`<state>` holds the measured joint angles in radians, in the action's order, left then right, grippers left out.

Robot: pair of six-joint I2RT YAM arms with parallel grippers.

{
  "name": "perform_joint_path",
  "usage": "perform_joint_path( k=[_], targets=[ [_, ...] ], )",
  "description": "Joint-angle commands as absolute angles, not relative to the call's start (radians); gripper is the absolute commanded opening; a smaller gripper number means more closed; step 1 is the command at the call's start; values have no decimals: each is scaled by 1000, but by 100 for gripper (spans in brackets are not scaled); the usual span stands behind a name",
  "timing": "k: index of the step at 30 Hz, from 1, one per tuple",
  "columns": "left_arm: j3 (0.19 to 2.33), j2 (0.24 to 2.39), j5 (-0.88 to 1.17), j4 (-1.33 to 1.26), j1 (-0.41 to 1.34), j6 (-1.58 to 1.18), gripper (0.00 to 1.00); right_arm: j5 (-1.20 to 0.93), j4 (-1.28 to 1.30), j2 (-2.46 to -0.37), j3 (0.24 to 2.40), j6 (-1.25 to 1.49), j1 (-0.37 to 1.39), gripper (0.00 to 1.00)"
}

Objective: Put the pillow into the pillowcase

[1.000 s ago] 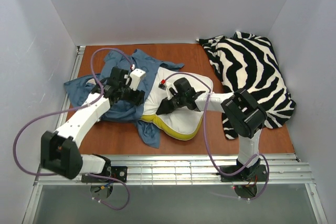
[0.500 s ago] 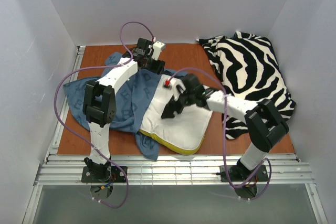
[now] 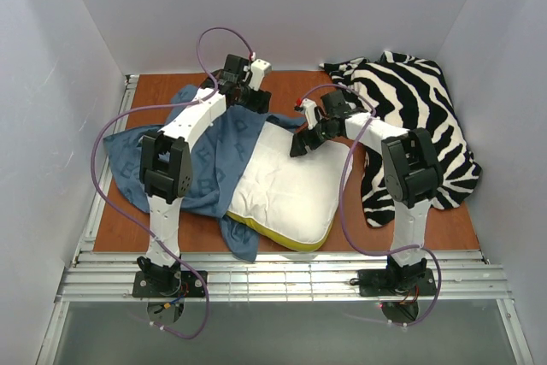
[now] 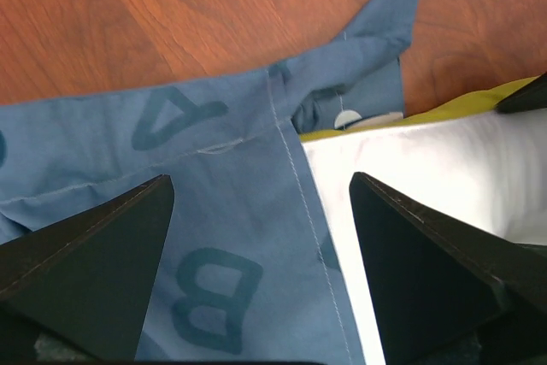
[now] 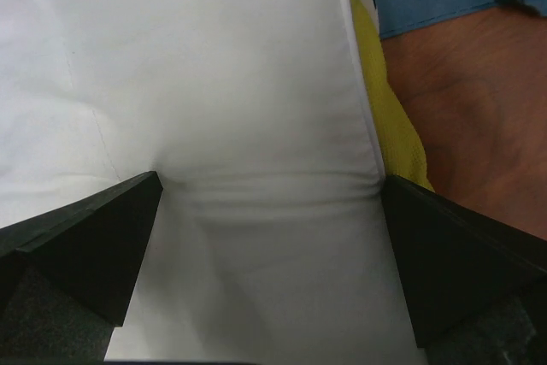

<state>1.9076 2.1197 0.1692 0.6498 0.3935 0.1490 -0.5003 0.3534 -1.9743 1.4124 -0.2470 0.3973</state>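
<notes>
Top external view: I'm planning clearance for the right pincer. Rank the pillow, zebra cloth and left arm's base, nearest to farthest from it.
1. Pillow, directly beneath the right pincer.
2. Zebra cloth, to its right.
3. Left arm's base, near-left edge.

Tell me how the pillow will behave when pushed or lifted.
The pillow probably gives rather than slides: it creases between the right gripper's open jaws. It looks plump, so likely light for its size. Lifted by one edge, it would probably sag.
</notes>
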Motion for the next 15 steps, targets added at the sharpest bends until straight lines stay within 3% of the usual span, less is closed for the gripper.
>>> perform_joint_path(
  k=[1,3,5,6,7,10,13,15],
  targets=[
    [1965,2164,129,677,417,184,79,-491,443,-2012,1436,-302,403,99],
    [1983,2187,117,672,434,186,79,-494,443,-2032,1439,-304,405,99],
    [1994,2221,101,661,446,176,79,-521,445,-2049,1440,-308,405,84],
    [2009,2232,97,658,449,172,79,-537,445,-2055,1440,-308,405,71],
    [2017,2256,86,655,452,166,78,-552,446,-2056,1437,-310,403,47],
    [2048,2293,69,663,465,158,77,-577,445,-2042,1430,-311,405,2],
    [2042,2324,32,676,474,164,75,-591,436,-2014,1416,-308,403,1],
    [2039,2341,-27,684,472,152,68,-601,405,-1979,1402,-296,403,1]
  ],
)
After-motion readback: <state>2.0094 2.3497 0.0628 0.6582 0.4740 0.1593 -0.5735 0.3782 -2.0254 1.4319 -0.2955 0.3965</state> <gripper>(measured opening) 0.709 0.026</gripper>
